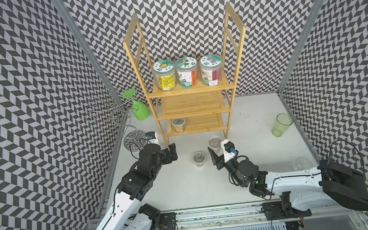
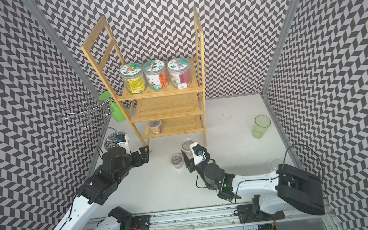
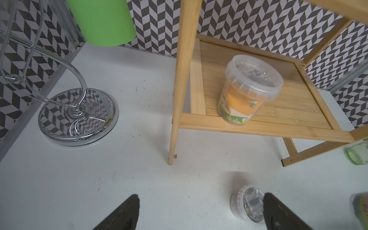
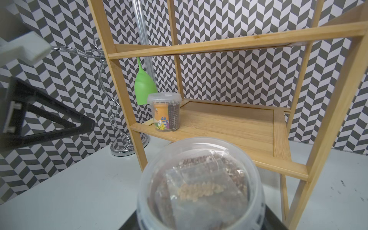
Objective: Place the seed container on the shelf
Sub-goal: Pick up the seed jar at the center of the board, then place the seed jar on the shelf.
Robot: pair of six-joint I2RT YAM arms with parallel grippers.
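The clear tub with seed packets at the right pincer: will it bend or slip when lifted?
The seed tub looks like thin clear plastic, so a hard squeeze may flex it. A seed packet on brown, grainy filling shows inside, so probably light. Its smooth wall might slip in the right pincer.

Left arm (image 1: 126, 196): reaches forward, bent at the elbow.
Left hand (image 3: 201, 196): wide open, empty.
Right arm (image 1: 285, 179): reaches inward.
Right hand (image 1: 215, 148): closed around a small clear tub (image 4: 199, 179).
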